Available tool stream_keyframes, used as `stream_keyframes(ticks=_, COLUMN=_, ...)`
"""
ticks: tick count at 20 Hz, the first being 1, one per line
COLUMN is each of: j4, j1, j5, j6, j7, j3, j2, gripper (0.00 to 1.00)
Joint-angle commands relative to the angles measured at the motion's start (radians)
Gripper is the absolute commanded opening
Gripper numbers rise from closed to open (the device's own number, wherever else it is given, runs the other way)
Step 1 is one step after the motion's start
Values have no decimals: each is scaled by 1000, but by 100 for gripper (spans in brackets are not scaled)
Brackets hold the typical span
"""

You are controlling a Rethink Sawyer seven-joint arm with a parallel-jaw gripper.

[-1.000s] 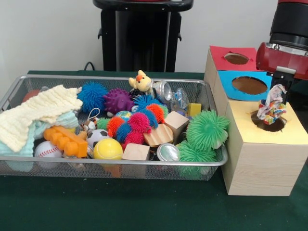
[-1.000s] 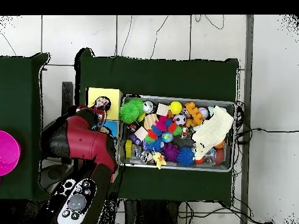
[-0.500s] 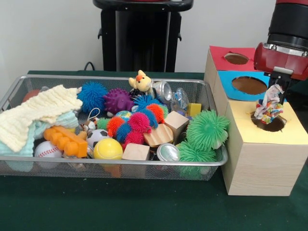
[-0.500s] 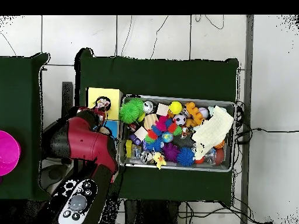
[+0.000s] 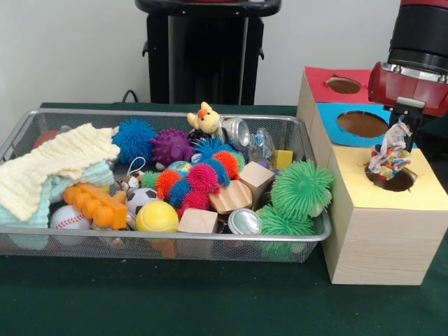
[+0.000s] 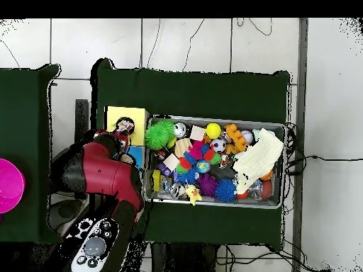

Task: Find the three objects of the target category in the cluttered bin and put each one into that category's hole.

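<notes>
We see the claw (image 5: 400, 130) clamped on a multicoloured fabric scrap (image 5: 389, 155), which hangs directly above the dark hole (image 5: 390, 180) in the yellow section of the wooden box (image 5: 381, 245); blue and red sections lie behind; the wire bin (image 5: 210, 241) of mixed toys sits beside it on the green worktop (image 5: 175, 301).

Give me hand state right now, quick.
Hand: shut on the multicoloured cloth toy, which hangs over the hole in the yellow box top.
</notes>
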Motion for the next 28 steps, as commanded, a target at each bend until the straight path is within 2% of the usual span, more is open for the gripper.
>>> stream_keyframes(ticks=1, j4=59, j1=-11, j5=42, j6=60, j7=259, j3=108, j2=23, gripper=100)
stream_keyframes(ticks=20, j4=57, j1=-5, j5=41, j6=62, j7=257, j3=89, j2=29, gripper=100)
stream_keyframes(ticks=25, j4=52, j1=5, j5=28, j6=166, j7=247, j3=46, j2=-18, gripper=100)
stream_keyframes(ticks=28, j4=56, j1=0, j5=21, j6=206, j7=239, j3=45, j2=-47, gripper=100)
